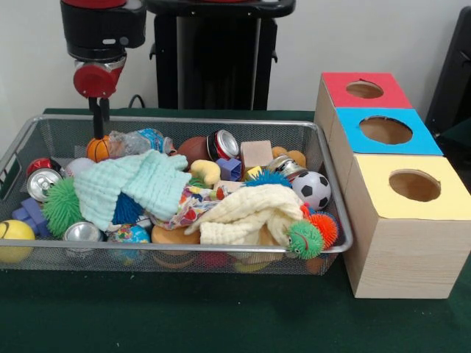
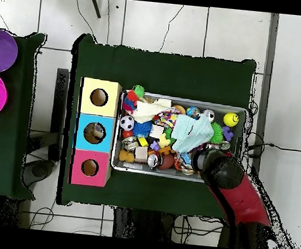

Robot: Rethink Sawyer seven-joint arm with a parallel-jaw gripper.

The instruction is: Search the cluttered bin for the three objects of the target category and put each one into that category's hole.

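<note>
Three wooden boxes stand in a row just beside the wire bin (image 1: 335, 246) on your green surface (image 1: 184, 316), the yellow-topped box (image 1: 412, 220) nearest the camera, then the blue one (image 1: 384, 132) and the red one (image 1: 364, 90), each with a round hole in its top. Nearest you in the bin lie a yellow ball (image 1: 13, 239), cans, spiky balls and a cream cloth (image 1: 246, 213), with a mint cloth (image 1: 136, 184) and a soccer ball (image 1: 315, 189) farther in. At the bin's far wall your gripper (image 1: 98, 121) hangs right over a small orange basketball (image 1: 98, 148), and its fingers are spread wide open.
</note>
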